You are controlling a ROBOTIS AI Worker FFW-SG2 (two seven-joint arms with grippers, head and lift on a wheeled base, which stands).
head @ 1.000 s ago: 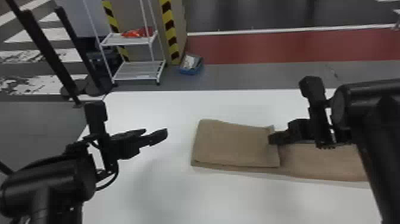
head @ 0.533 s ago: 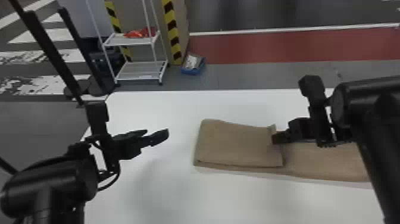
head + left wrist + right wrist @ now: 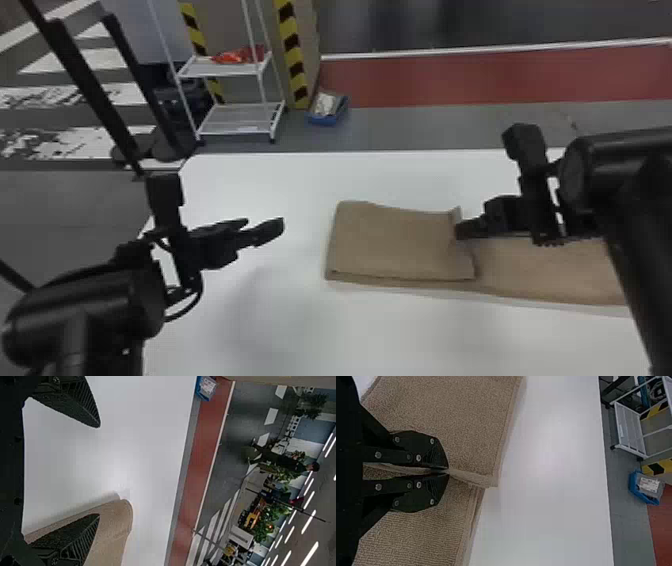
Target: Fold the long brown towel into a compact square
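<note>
towel [image 3: 395, 242] partly folded on white table [image 3: 310, 330], right jaws [image 3: 459, 230] pinching its edge, left jaws [image 3: 264, 227] wide

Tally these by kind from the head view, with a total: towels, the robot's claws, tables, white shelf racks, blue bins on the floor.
Towels: 1, the brown towel
Claws: 2, the left claw and the right claw
Tables: 1, the white table
Shelf racks: 1, the white rack
Bins: 1, the blue bin
Total: 6
</note>
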